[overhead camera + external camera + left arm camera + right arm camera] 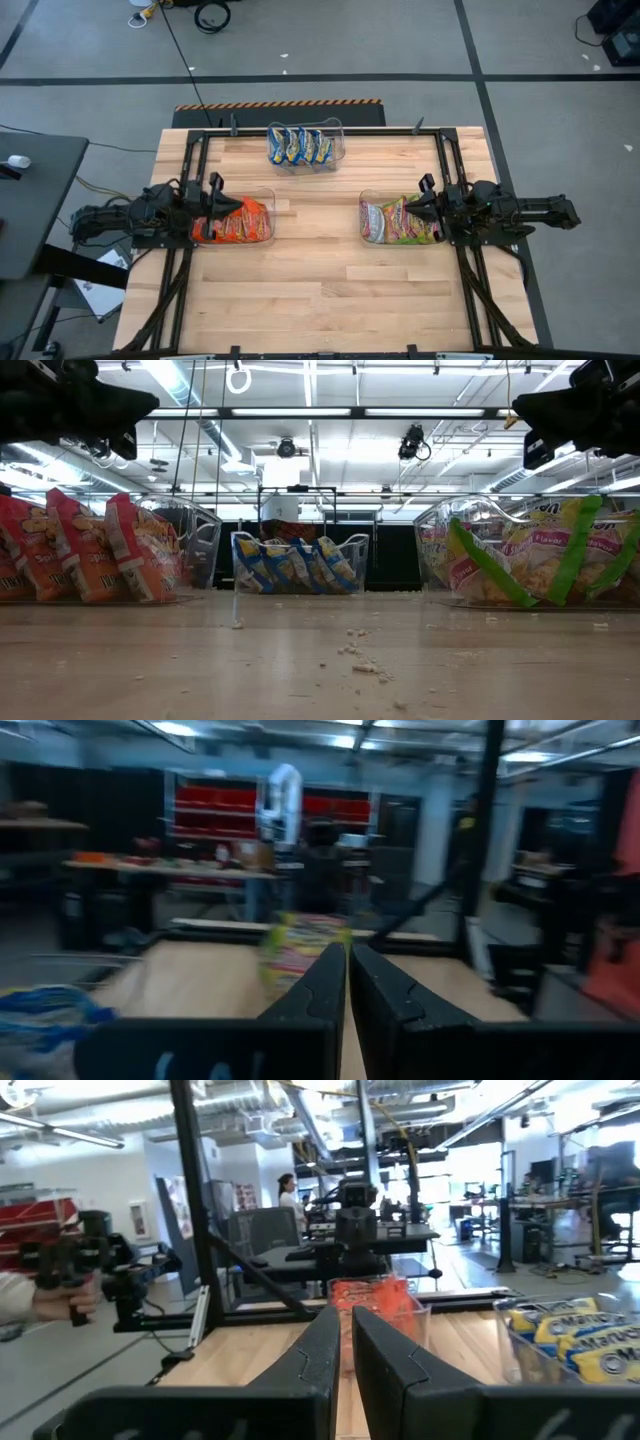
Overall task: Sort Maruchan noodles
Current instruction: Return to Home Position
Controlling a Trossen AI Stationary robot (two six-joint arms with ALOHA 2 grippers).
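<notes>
Tabletop (pixel 330 290): crumbs (pixel 362 666) scattered. Orange-red noodles (pixel 243 224) upright in clear left bin (pixel 272 194); blue noodles (pixel 299 147) in far bin (pixel 338 128); green-striped noodles (pixel 398 224) in right bin (pixel 363 197). Left hand (pixel 237 207), right hand (pixel 406 206): fingers together, above the side bins.
</notes>
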